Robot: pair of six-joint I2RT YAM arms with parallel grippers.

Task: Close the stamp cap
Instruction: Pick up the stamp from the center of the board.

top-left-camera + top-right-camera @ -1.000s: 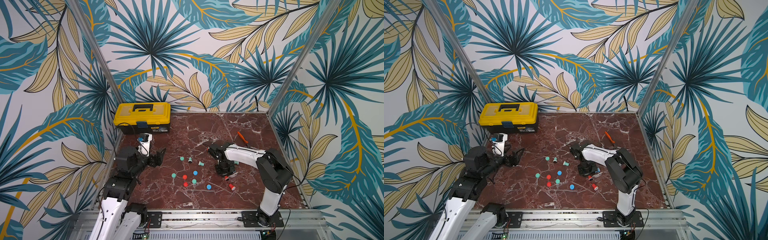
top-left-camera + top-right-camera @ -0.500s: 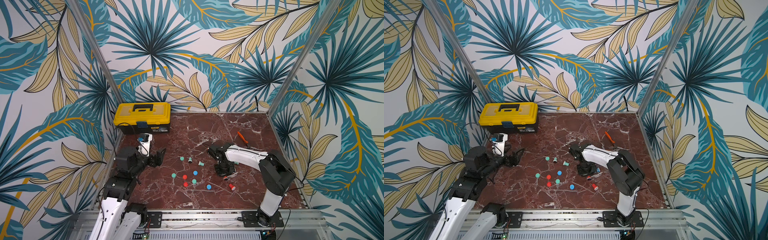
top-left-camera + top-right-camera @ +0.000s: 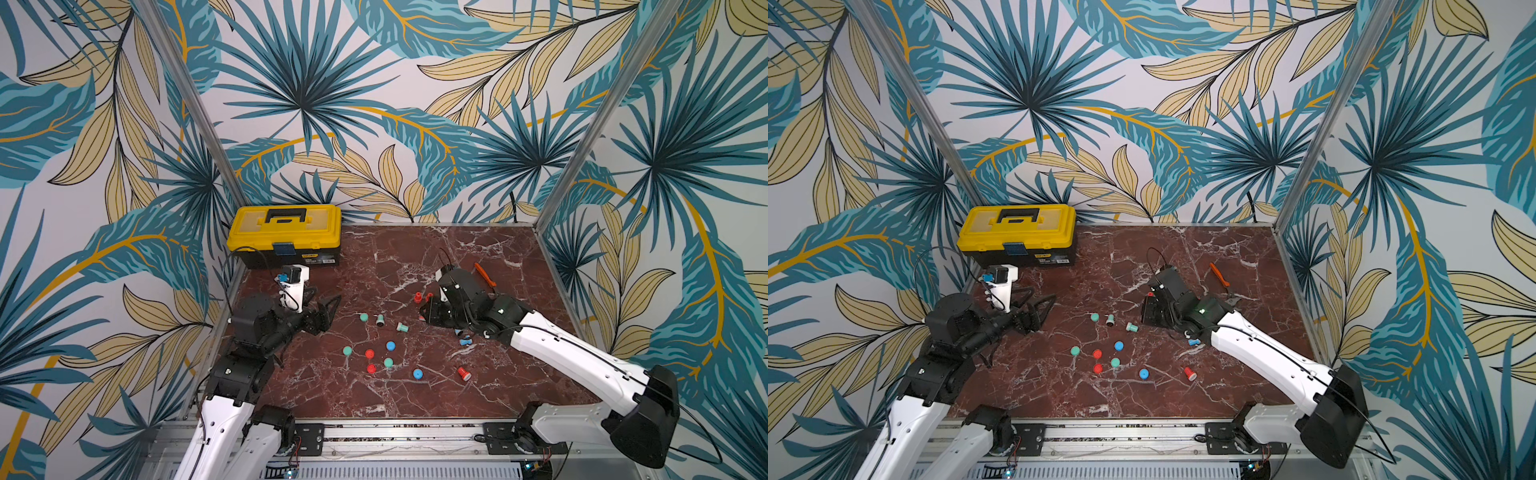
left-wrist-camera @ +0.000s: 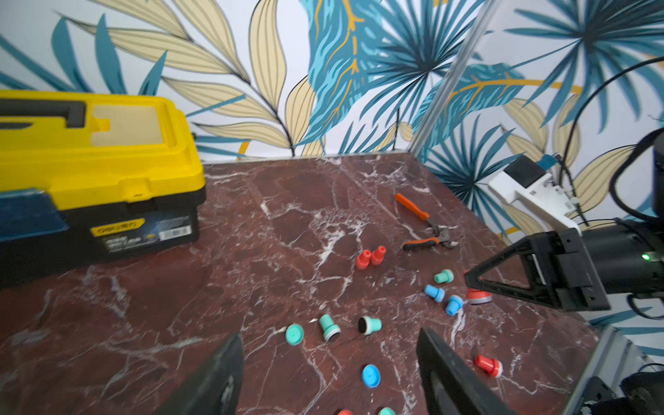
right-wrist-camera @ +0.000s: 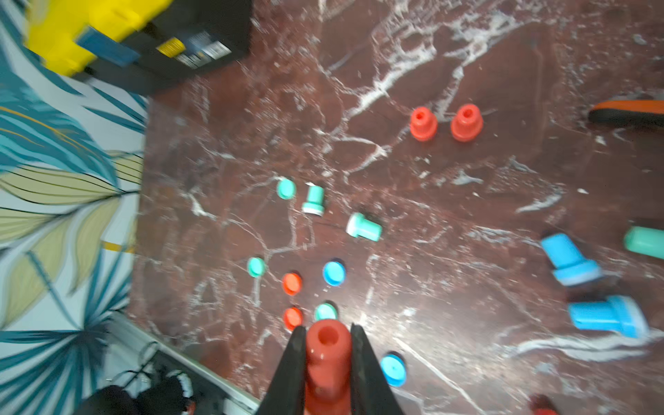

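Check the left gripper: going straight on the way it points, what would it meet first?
Probably the lying green stamp, dead ahead of the open left gripper, a green cap beside it. The gripper looks raised, though, so it might pass over toward the two red stamps; depth is unclear.

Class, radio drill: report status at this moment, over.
Left gripper open, empty. Right gripper shut on red plastic stamp. Two loose red round caps on marble table nearby. Nothing seen blocking.
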